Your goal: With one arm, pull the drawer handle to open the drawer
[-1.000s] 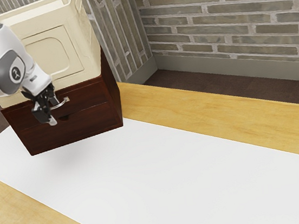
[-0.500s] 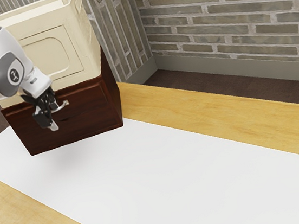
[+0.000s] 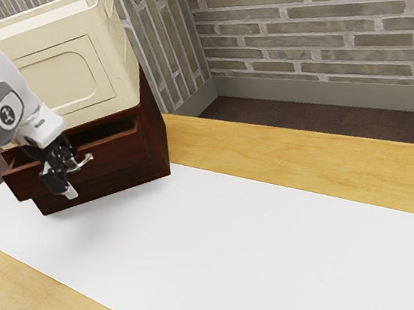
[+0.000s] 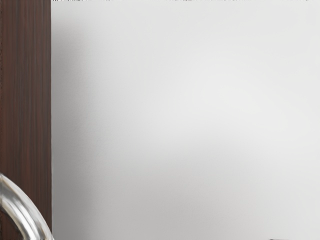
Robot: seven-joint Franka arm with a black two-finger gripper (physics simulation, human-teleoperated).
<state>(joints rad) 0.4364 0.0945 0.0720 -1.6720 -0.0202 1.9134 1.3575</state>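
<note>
Standing partly out of the cabinet [image 3: 156, 131], the drawer [image 3: 115, 156] shows a dark strip of its inside above the front, so the job looks under way. The handle [image 3: 85, 162] is on that front, curving out so that it can be pulled from there. The gripper [image 3: 63, 182] is down at the handle with its tip pointing toward the white sheet [image 3: 241, 249], a placing that seems meant to draw the drawer straight out. How wide the gripper is, and whether it truly grips the handle or only hooks it, I cannot tell — the arm's end hides the contact. The cream box [image 3: 68, 74] sits on the cabinet, and its weight may help steady the cabinet against the pull. What this calls for next is more outward travel, level and in line — a sideways drift could slip off the handle or bind the drawer.
</note>
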